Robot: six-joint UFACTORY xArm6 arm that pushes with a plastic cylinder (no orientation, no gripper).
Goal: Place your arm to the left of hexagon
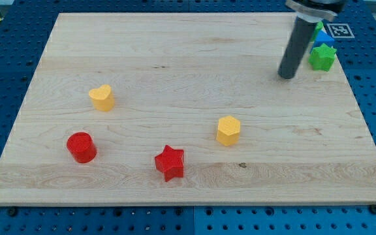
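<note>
In the camera view, my tip (286, 76) rests on the wooden surface (175, 59) near the view's top right corner, at the lower end of the dark rod (295, 47), which leans up toward the view's top right. I have no fingers on this rig, only the rod, so nothing spreads apart or clamps together.

The yellow hexagon (228, 130) sits well apart from my tip, lower down and toward the view's left of it, a little right of the board's middle. My tip is therefore up and to the view's right of the hexagon, not at its left.

Just to the view's right of the rod stands a green star (322, 57), with a blue block (325, 38) behind it toward the view's top; its shape is partly hidden. The red star (170, 162) lies below and left of the hexagon. A red cylinder (81, 147) sits further left, and a yellow heart (101, 98) above it.
</note>
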